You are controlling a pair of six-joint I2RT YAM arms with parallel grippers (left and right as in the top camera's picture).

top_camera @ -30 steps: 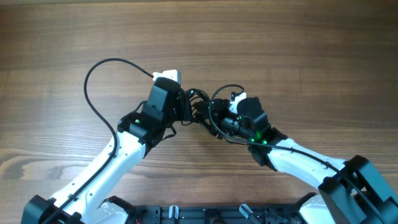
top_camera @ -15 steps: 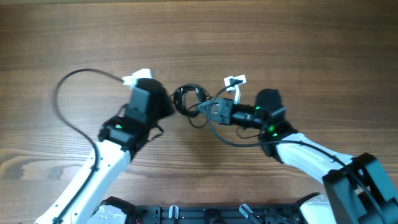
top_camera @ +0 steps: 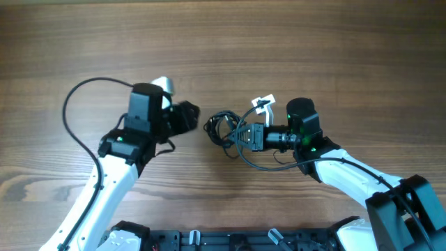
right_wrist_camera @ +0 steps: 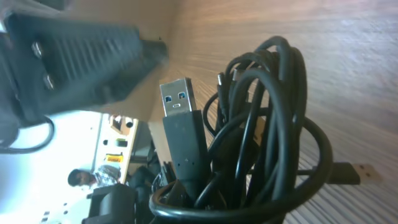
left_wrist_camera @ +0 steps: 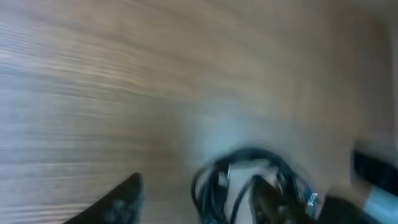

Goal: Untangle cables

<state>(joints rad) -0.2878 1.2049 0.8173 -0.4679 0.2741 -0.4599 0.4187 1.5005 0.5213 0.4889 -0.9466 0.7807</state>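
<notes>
The cables (top_camera: 223, 129) are thin black cords knotted into one small bundle at the table's middle. My right gripper (top_camera: 242, 134) reaches in from the right and is shut on the bundle's right side. In the right wrist view the cables (right_wrist_camera: 273, 124) fill the frame, hiding the gripper's (right_wrist_camera: 205, 202) fingertips, and a USB plug (right_wrist_camera: 177, 99) sticks up. My left gripper (top_camera: 189, 117) is just left of the bundle and apart from it. In the blurred left wrist view its fingers (left_wrist_camera: 127, 198) stand apart, the cables (left_wrist_camera: 249, 177) lying ahead of them.
A white tag (top_camera: 263, 103) sits just above the right gripper. The left arm's own thicker black wire (top_camera: 70, 111) loops out to the far left. A second slim plug (right_wrist_camera: 357, 171) sticks out of the held bundle, above the wooden table (top_camera: 313, 42).
The left gripper has let go of the bundle, opened and drawn back to the left. The right gripper closed on the bundle and now holds it alone, slightly lower and further right.
</notes>
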